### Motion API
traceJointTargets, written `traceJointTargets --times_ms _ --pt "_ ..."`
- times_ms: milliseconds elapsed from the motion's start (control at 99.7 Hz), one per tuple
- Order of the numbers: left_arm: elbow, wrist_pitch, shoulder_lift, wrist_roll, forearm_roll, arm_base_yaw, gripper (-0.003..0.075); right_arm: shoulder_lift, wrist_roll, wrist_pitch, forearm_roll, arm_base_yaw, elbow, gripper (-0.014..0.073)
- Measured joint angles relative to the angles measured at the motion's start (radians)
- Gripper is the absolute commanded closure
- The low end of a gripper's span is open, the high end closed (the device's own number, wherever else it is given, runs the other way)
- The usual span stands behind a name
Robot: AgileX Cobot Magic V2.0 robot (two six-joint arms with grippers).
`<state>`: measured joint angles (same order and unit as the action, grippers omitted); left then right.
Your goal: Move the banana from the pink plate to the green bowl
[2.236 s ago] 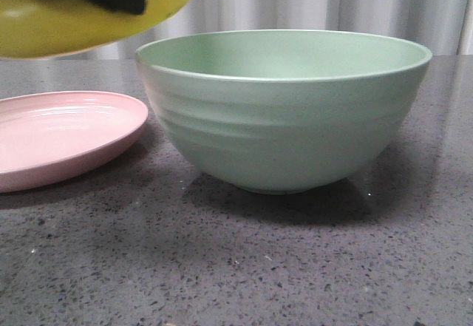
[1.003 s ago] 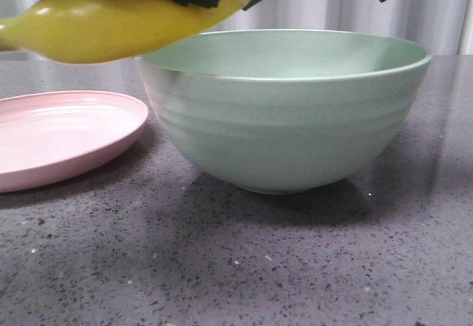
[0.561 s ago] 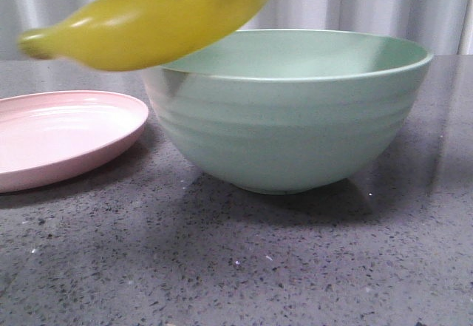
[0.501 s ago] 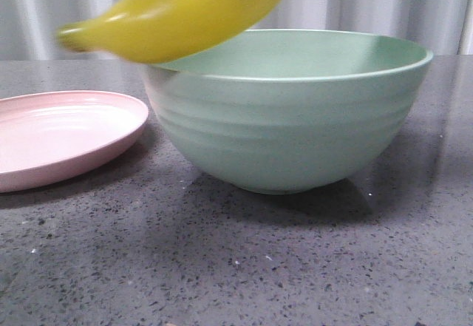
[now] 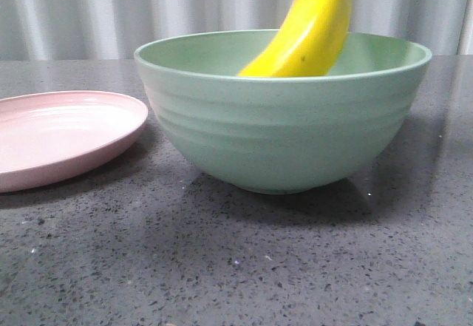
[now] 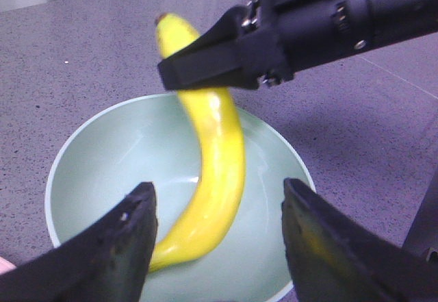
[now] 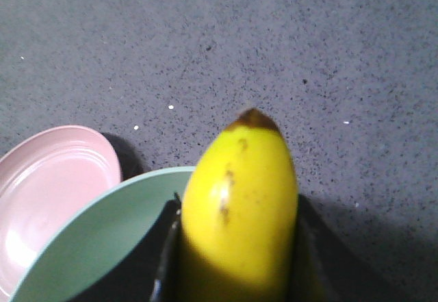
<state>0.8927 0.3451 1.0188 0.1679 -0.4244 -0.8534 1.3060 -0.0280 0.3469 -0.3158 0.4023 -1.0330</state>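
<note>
One second earlier the banana (image 5: 310, 34) hung level at the green bowl's (image 5: 288, 134) ten o'clock rim; now it dipped steeply inside, right pincer (image 6: 205, 69) clamping its upper end. Left pincer (image 6: 217, 244) gaped empty. Pink plate (image 5: 66, 137) lay bare; release probably remained.

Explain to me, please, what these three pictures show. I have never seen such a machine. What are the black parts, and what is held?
This is a robot with two arms, each ending in a gripper. One camera looks forward over the grey table; the other two sit on the wrists. On the table stand a pink plate, with nothing on it, and a green bowl. The right gripper holds a banana near its upper end, the lower end dipping inside the bowl. The left gripper hangs open above the bowl, holding nothing.
</note>
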Motion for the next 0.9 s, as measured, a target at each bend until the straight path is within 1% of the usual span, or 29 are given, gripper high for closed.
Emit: traceJointTargets --times_ms 130,201,451,551,612,652,662,672,732,742,762,782,802,812,842,852,872,902 --pt "0.0 0.0 0.0 0.0 0.0 0.0 0.0344 0.018 0.0 0.004 0.002 0.0 0.0 0.0311" --pt "0.0 -0.001 0.0 0.0 0.0 0.0 0.0344 0.018 0.0 0.002 0.009 0.0 0.0 0.0245" --pt "0.0 -0.028 0.0 0.0 0.0 0.0 0.0344 0.009 0.0 -0.006 0.043 0.0 0.0 0.0241" --pt "0.0 -0.036 0.0 0.0 0.023 0.0 0.0345 -0.004 0.0 -0.009 0.064 0.0 0.0 0.0241" --pt "0.0 -0.041 0.0 0.0 0.038 0.0 0.0363 -0.021 0.0 -0.009 0.078 0.0 0.0 0.0242" --pt "0.0 -0.046 0.0 0.0 0.045 0.0 0.0388 -0.036 0.0 -0.009 0.086 0.0 0.0 0.0251" --pt "0.0 -0.046 0.0 0.0 0.045 0.0 0.041 -0.039 0.0 -0.009 0.089 0.0 0.0 0.0254" --pt "0.0 -0.048 0.0 0.0 0.045 0.0 0.041 -0.044 0.0 -0.009 0.091 0.0 0.0 0.0263" --pt "0.0 -0.052 0.0 0.0 0.051 0.0 0.0503 -0.07 0.0 -0.003 0.114 0.0 0.0 0.0323" --pt "0.0 -0.054 0.0 0.0 0.051 0.0 0.0514 -0.078 0.0 -0.001 0.12 0.0 0.0 0.0343" --pt "0.0 -0.054 0.0 0.0 0.051 0.0 0.0564 -0.085 0.0 0.004 0.129 0.0 0.0 0.0377" --pt "0.0 -0.055 0.0 0.0 0.053 0.0 0.0589 -0.097 0.0 0.009 0.138 0.0 0.0 0.0414" --pt "0.0 -0.057 0.0 0.0 0.055 0.0 0.064 -0.109 0.0 0.014 0.144 0.0 0.0 0.044" --pt "0.0 -0.056 -0.002 0.0 0.055 0.0 0.064 -0.117 0.0 0.019 0.15 0.0 0.0 0.0466" --pt "0.0 -0.056 -0.002 0.0 0.057 0.0 0.0701 -0.134 0.0 0.031 0.163 0.0 0.0 0.0518" --pt "0.0 -0.056 -0.003 0.0 0.059 0.0 0.0713 -0.138 0.0 0.039 0.17 0.0 0.0 0.0544" --pt "0.0 -0.056 -0.005 0.0 0.059 0.0 0.0743 -0.151 0.0 0.048 0.176 0.0 0.0 0.0569" --pt "0.0 -0.056 -0.009 0.0 0.061 0.0 0.0741 -0.168 0.0 0.07 0.19 0.0 0.0 0.0627"
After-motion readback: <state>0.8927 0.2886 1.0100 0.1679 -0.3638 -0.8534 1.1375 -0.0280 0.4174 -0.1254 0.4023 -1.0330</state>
